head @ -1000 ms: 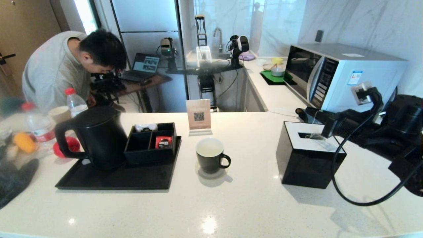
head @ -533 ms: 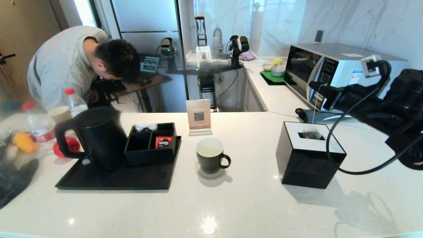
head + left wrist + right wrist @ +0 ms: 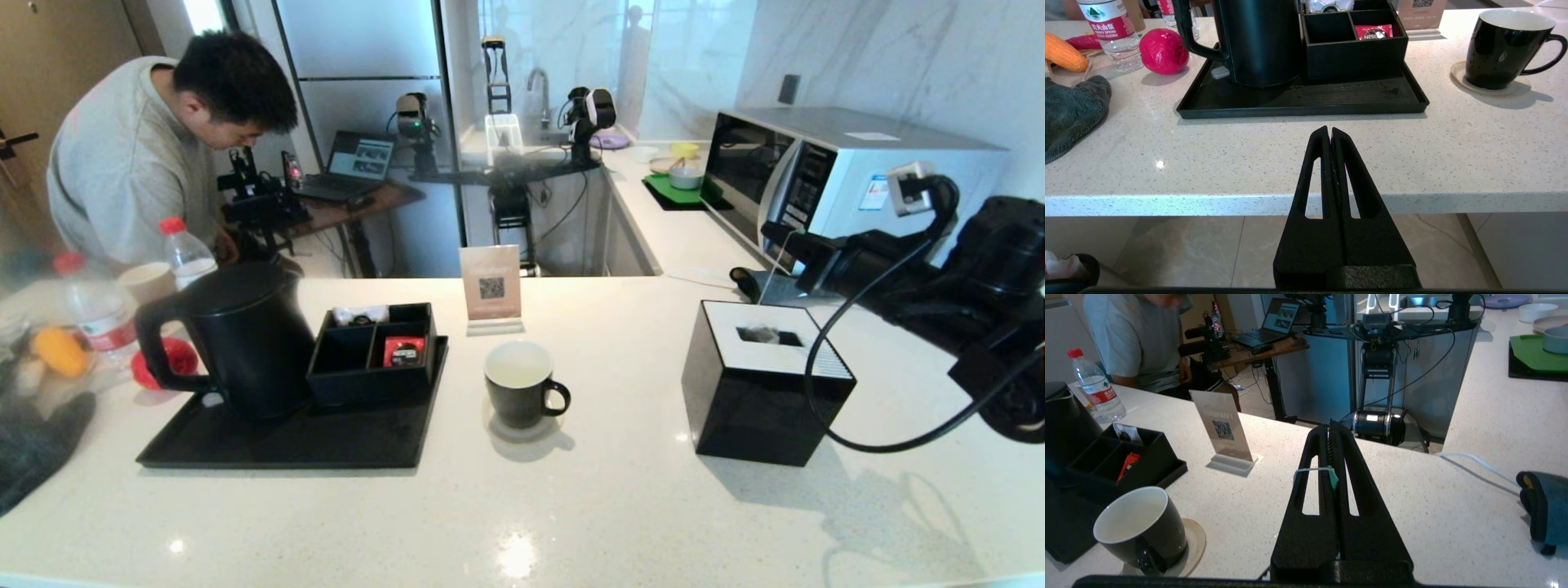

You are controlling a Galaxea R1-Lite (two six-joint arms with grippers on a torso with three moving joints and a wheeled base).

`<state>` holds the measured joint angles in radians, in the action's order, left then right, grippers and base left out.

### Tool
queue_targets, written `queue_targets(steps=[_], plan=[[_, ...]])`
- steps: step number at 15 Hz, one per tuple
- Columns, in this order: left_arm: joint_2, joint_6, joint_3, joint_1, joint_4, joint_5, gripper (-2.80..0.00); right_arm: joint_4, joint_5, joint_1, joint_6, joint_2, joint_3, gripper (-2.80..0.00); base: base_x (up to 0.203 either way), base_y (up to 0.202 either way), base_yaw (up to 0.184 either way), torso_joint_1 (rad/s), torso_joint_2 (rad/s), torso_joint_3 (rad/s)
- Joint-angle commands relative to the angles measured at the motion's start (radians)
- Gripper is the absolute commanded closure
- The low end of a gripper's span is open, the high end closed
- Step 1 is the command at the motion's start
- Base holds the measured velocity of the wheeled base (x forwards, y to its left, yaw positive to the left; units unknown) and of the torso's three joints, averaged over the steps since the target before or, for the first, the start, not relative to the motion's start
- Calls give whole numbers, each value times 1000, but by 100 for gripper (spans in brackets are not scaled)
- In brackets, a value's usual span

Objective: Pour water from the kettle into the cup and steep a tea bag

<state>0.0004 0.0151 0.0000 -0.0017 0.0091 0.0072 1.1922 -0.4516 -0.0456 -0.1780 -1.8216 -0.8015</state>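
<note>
The black kettle [image 3: 237, 335] [image 3: 1257, 41] stands on a black tray [image 3: 286, 445] at the left. The black cup [image 3: 522, 384] [image 3: 1141, 526] with a white inside sits on a coaster mid-table; I cannot make out water in it. My right gripper [image 3: 771, 231] [image 3: 1331, 426] hovers above a black box [image 3: 767, 392] and is shut on a tea bag's green tag [image 3: 1334, 479]. Its string runs down to the tea bag [image 3: 763, 333], which sits in the box's top opening. My left gripper [image 3: 1329, 130] is shut and empty at the table's front edge, out of the head view.
A black organizer [image 3: 375, 351] with sachets sits on the tray beside the kettle. A QR sign [image 3: 491, 286] stands behind the cup. A microwave [image 3: 833, 180] is at the back right, water bottles [image 3: 186, 249] and a grey cloth [image 3: 1069, 110] at the left. A person bends behind the counter.
My right gripper rose from the box top with the tag, pulling the string taut, then dropped slightly; the tea bag now sits lower in the opening. The person behind the counter moved.
</note>
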Motion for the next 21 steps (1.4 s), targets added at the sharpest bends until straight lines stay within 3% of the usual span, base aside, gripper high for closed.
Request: queue_targets(steps=[1, 5, 11, 15, 16, 21], plan=[[0, 0, 0, 0, 0, 0, 0, 65, -4, 16, -1, -14, 87, 0, 0, 0, 0, 0, 0, 0], [0, 0, 0, 0, 0, 0, 0, 150, -5, 59, 0, -56, 154, 0, 0, 0, 0, 0, 0, 0], [0, 0, 0, 0, 0, 0, 0, 104, -12, 130, -1, -55, 67, 0, 0, 0, 0, 0, 0, 0], [0, 0, 0, 0, 0, 0, 0, 98, -80, 207, 18, -56, 64, 0, 0, 0, 0, 0, 0, 0], [0, 0, 0, 0, 0, 0, 0, 98, -92, 214, 33, -59, 66, -280, 0, 0, 0, 0, 0, 0], [0, 0, 0, 0, 0, 0, 0, 112, -107, 232, 64, -83, 84, -280, 0, 0, 0, 0, 0, 0]])
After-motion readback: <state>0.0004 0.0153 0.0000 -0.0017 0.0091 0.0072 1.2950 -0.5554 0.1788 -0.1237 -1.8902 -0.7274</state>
